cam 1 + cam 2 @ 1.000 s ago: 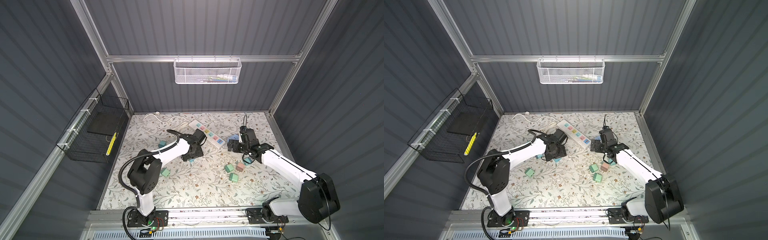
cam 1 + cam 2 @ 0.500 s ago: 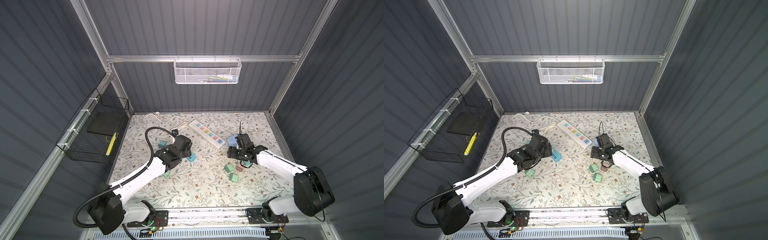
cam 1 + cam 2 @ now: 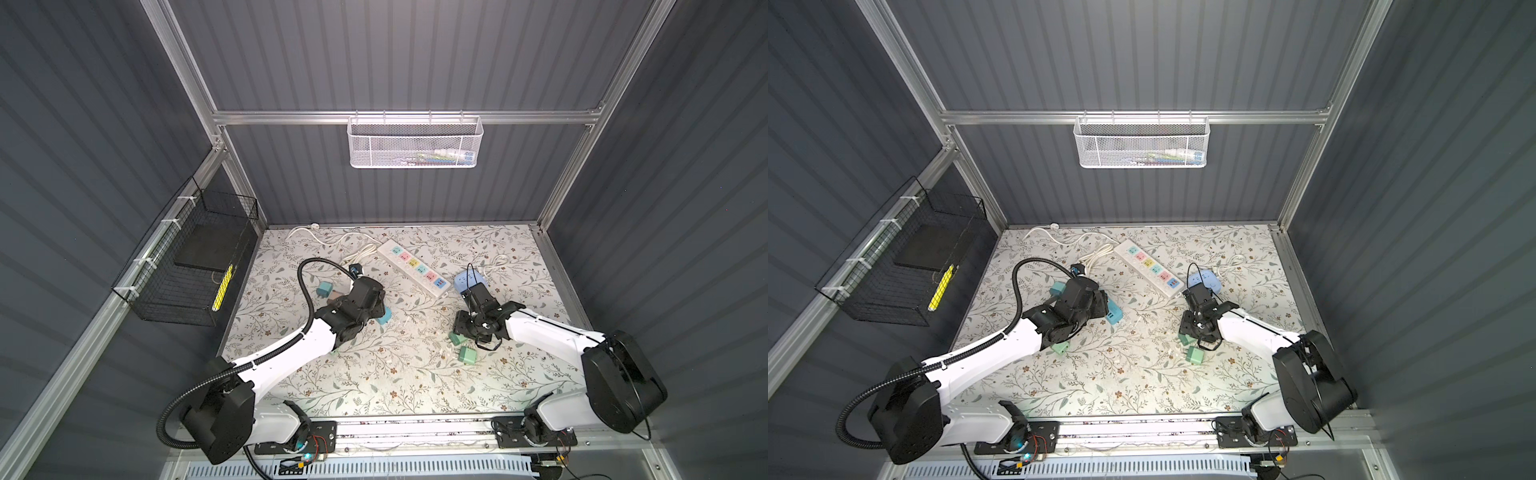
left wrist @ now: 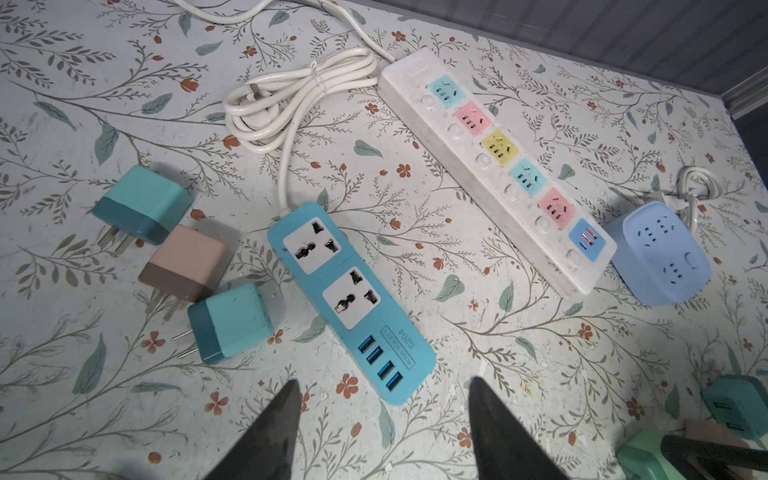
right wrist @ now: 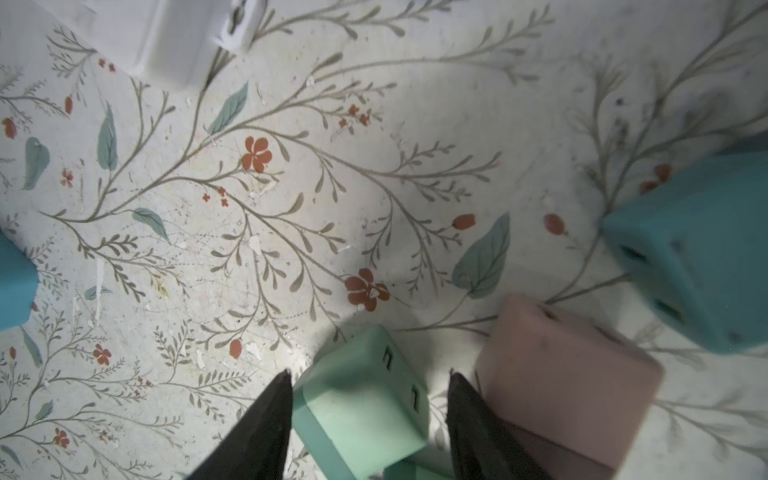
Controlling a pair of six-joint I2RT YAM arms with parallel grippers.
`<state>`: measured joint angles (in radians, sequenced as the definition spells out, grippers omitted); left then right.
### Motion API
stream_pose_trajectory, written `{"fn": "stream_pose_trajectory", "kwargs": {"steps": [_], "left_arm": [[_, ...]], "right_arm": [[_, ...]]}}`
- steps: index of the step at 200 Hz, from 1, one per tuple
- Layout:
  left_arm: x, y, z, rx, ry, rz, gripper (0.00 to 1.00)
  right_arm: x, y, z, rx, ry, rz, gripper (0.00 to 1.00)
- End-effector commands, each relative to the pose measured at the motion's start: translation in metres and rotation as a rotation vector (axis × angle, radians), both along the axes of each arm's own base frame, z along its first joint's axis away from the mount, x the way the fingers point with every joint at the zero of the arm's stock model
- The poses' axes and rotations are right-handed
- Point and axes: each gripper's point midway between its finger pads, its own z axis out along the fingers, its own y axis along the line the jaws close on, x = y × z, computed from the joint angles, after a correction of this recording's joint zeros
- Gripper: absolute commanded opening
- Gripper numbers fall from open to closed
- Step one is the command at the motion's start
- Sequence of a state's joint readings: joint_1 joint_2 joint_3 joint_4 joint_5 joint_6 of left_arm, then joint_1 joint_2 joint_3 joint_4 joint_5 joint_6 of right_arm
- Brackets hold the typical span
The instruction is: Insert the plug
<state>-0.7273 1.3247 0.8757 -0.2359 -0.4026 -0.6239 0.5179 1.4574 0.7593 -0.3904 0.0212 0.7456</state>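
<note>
Dark grey ribbed walls (image 3: pixel 415 62) and an aluminium frame (image 3: pixel 291 117) close in a tabletop covered by a floral mat (image 3: pixel 395 374). On the left wall hangs a black wire basket (image 3: pixel 187 266). Toward the left of the mat three loose plugs lie packed together on their sides, prongs showing: a teal plug (image 4: pixel 141 208), a pink-and-brown plug (image 4: pixel 187 266) right against it, and a second teal plug (image 4: pixel 232 324) just beside that.

The left gripper (image 4: pixel 384 380) hovers over the USB end of the blue power strip (image 4: pixel 349 291), its jaws moderately apart with nothing between them. The strip's white cable (image 4: pixel 291 99) lies coiled behind it.

High on the back wall, near the middle, hangs a white mesh basket (image 3: pixel 415 143). Below it the white power strip (image 3: pixel 415 268) lies diagonally on the mat with its row of coloured sockets facing up. Just past its near end sits a light-blue socket block (image 3: pixel 467 282).

The right gripper (image 5: pixel 370 373) is low over the mat in front of that block. Its fingers (image 5: pixel 266 428) stand on either side of the mint-green plug (image 5: pixel 365 395), which rests on the mat. The jaws are narrow: one finger lies against the plug's side, and a sliver of mat shows between the plug and the other finger. A pink plug (image 5: pixel 569 386) sits just beside that finger, with a turquoise plug (image 5: pixel 698 257) beyond it. A second mint-green plug (image 3: pixel 467 355) lies close by, nearer the front edge
</note>
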Motion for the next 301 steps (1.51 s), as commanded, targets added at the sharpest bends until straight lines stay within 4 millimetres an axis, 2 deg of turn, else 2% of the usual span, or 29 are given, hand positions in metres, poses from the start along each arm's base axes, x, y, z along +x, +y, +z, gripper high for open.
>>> {"fn": "stream_pose_trajectory", "kwargs": {"steps": [1,8,54,82,99,125,131,144,162,181,195,206,214,228,238,240,249,270,292,296,301], "left_arm": [[0.0,-0.004,0.002,0.015,-0.015,-0.042,0.65],[-0.001,-0.004,0.004,0.018,-0.019,-0.045,0.66],[-0.005,0.003,0.009,0.02,-0.043,-0.044,0.66],[-0.007,0.003,0.008,0.027,-0.047,-0.063,0.67],[-0.007,0.006,0.006,0.042,-0.044,-0.049,0.67],[-0.007,0.012,0.003,0.077,-0.019,-0.031,0.66],[-0.008,0.006,0.003,0.086,-0.008,-0.074,0.69],[-0.012,-0.012,0.003,0.078,0.008,-0.191,0.82],[-0.017,-0.033,0.002,0.057,0.03,-0.315,0.86],[-0.021,-0.042,-0.004,0.091,0.076,-0.384,0.94],[-0.029,-0.056,-0.007,0.127,0.104,-0.457,0.93],[-0.037,-0.07,-0.013,0.184,0.121,-0.522,0.89],[-0.043,-0.08,-0.017,0.233,0.132,-0.57,0.84],[-0.056,-0.098,-0.029,0.299,0.177,-0.661,0.76],[-0.064,-0.109,-0.038,0.335,0.208,-0.714,0.7],[-0.065,-0.112,-0.04,0.339,0.213,-0.726,0.69],[-0.072,-0.122,-0.045,0.377,0.225,-0.774,0.65],[-0.085,-0.144,-0.057,0.469,0.238,-0.872,0.64],[-0.1,-0.164,-0.073,0.568,0.253,-0.968,0.64],[-0.097,-0.174,-0.065,0.565,0.229,-0.976,0.64],[-0.097,-0.177,-0.069,0.579,0.232,-0.981,0.64]], "right_arm": [[0.0,0.021,0.0,0.047,0.036,0.013,0.61],[0.005,0.03,0.002,0.071,0.018,0.022,0.61],[0.004,0.079,0.008,0.137,0.015,0.118,0.61],[0.002,0.091,0.01,0.174,0.026,0.138,0.61],[0.0,0.09,0.016,0.187,0.012,0.144,0.61],[0.004,0.076,0.034,0.15,-0.049,0.147,0.64],[0.006,0.071,0.038,0.14,-0.064,0.145,0.65],[0.009,0.056,0.047,0.102,-0.108,0.134,0.68],[0.015,0.032,0.059,0.054,-0.183,0.123,0.77],[0.015,0.016,0.07,0.051,-0.256,0.159,0.85],[0.015,0.004,0.075,0.045,-0.282,0.18,0.87],[0.014,-0.013,0.075,0.022,-0.26,0.143,0.84],[0.013,-0.028,0.074,0.026,-0.222,0.099,0.79],[0.012,-0.042,0.076,0.072,-0.222,0.062,0.73],[0.011,-0.045,0.076,0.088,-0.24,0.055,0.7],[0.012,-0.046,0.084,0.098,-0.269,0.053,0.69],[0.011,-0.049,0.088,0.105,-0.296,0.045,0.64],[0.009,-0.057,0.087,0.103,-0.298,0.011,0.52],[0.008,-0.06,0.086,0.122,-0.308,-0.019,0.51],[0.008,-0.061,0.086,0.125,-0.311,-0.024,0.51],[0.007,-0.061,0.085,0.129,-0.311,-0.029,0.52]]}}
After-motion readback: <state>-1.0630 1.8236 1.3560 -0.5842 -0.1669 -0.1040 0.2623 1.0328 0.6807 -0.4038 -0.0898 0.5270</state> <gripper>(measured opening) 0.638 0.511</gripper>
